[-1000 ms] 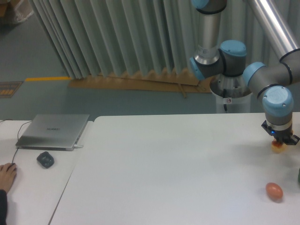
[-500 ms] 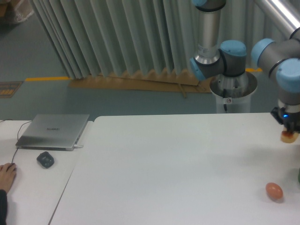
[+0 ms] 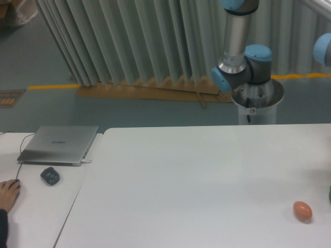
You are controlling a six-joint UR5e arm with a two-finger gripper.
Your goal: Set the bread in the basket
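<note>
The arm (image 3: pixel 235 36) is built of smooth silver-grey metal tubes joined by rounded grey housings with light blue plastic end caps. One blue cap (image 3: pixel 258 51) sits on top of the joint housing at the lower end of the upright tube, and a second blue cap faces out at its nine o'clock side. Below the joint is a wide round grey base flange (image 3: pixel 257 94) on a white pedestal (image 3: pixel 256 111) that carries a small label with a red mark. At the frame's three o'clock edge another blue-capped joint (image 3: pixel 324 49) and a strip of silver tube show only partly.
</note>
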